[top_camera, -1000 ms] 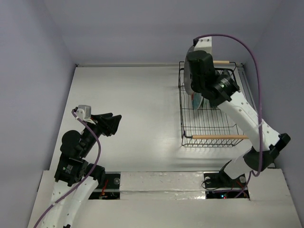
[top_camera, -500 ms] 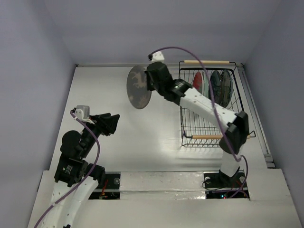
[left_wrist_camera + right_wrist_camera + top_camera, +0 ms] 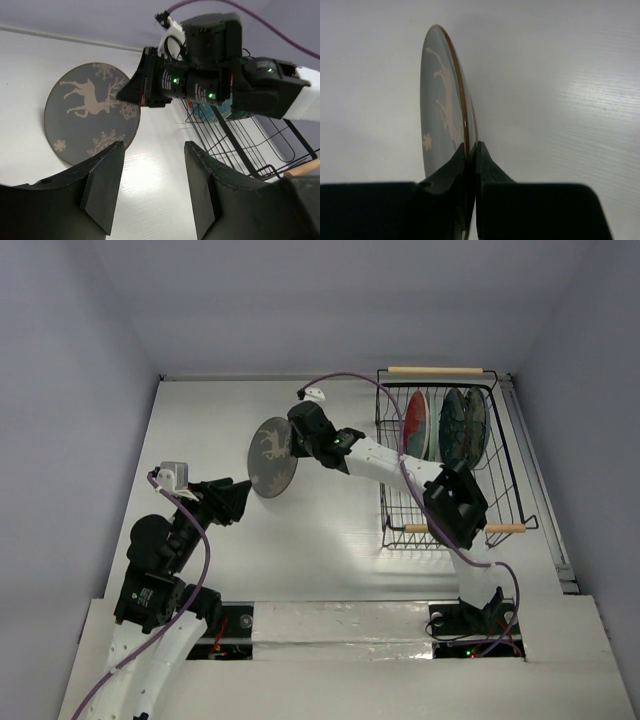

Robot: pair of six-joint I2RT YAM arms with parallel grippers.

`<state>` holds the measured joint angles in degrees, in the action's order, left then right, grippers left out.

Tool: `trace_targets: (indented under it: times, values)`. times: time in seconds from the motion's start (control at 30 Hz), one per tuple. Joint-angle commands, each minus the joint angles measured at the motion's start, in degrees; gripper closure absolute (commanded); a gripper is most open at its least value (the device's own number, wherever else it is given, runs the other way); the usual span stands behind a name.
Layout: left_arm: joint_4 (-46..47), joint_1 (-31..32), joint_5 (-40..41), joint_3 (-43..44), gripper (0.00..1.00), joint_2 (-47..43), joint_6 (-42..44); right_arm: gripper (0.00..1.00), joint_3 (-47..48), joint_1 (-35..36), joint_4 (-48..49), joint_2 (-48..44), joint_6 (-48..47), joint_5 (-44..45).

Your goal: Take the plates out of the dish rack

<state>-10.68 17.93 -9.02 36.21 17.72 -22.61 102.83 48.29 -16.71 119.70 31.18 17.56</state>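
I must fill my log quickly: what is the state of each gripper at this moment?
Left gripper: open, holding nothing.
Right gripper: closed on the rim of the deer plate.

The overhead view looks down; both wrist views share the deer plate (image 3: 272, 457).

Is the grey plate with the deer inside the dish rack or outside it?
Outside. The right pincer grips the deer plate by its rim, standing on edge, left of the dish rack.
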Motion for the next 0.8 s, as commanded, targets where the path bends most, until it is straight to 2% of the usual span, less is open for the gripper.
trace_targets:
  times: [0.0,0.2,0.4,0.57,0.63,0.77]
  values:
    - [2.06,0.26,-0.56,1.06,0.52,-0.23,-0.24,0.96,-3.85,-0.22,10.64,-3.60,5.73,2.21]
    - [2.06,0.26,-0.74,1.06,0.52,0.04,-0.24,0.77,-13.43,-0.22,12.66,-4.21,8.54,3.62]
    - [2.15,0.26,-0.92,1.06,0.52,0.39,-0.24,0.67,-18.62,-0.22,13.11,-4.04,9.07,3.27]
    - [2.24,0.26,-1.18,1.06,0.52,0.48,-0.24,0.61,-18.28,-0.22,11.17,-2.28,8.37,1.95]
    - [2.15,0.26,-1.09,0.97,0.52,0.57,-0.24,0.53,-17.58,-0.22,9.95,-1.32,8.20,1.77]
    - [2.15,0.26,-1.09,1.06,0.52,0.65,-0.24,0.50,-17.22,-0.22,8.45,-0.43,7.41,2.21]
